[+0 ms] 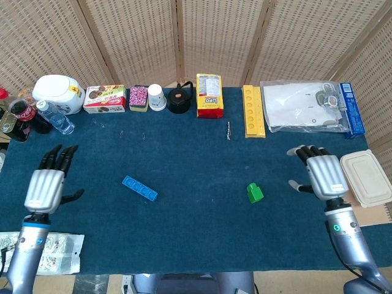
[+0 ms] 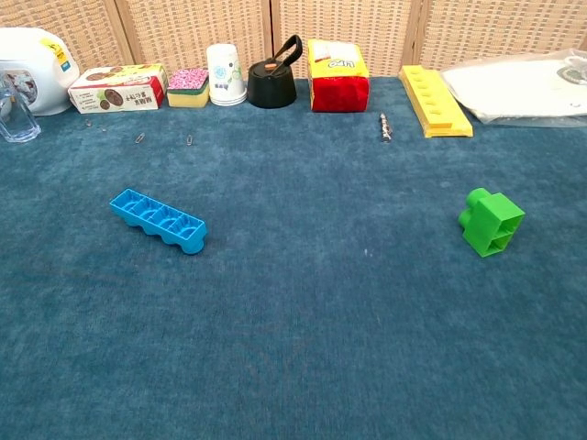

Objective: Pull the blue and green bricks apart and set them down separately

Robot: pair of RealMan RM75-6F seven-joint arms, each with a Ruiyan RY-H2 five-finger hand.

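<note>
The long blue brick (image 1: 139,188) (image 2: 158,220) lies alone on the dark blue table cloth, left of centre, hollow side up. The small green brick (image 1: 255,193) (image 2: 492,222) lies apart from it on the right, tipped on its side. My left hand (image 1: 48,184) hovers near the table's left edge, well left of the blue brick, with fingers spread and nothing in it. My right hand (image 1: 323,176) hangs to the right of the green brick, fingers apart and empty. Neither hand shows in the chest view.
Along the back edge stand a white jar (image 1: 58,93), a snack box (image 1: 105,98), a paper cup (image 1: 157,97), a black pot (image 1: 179,100), a yellow packet (image 1: 209,95), a yellow block (image 1: 253,110) and a plastic bag (image 1: 303,105). A lidded container (image 1: 365,177) sits at far right.
</note>
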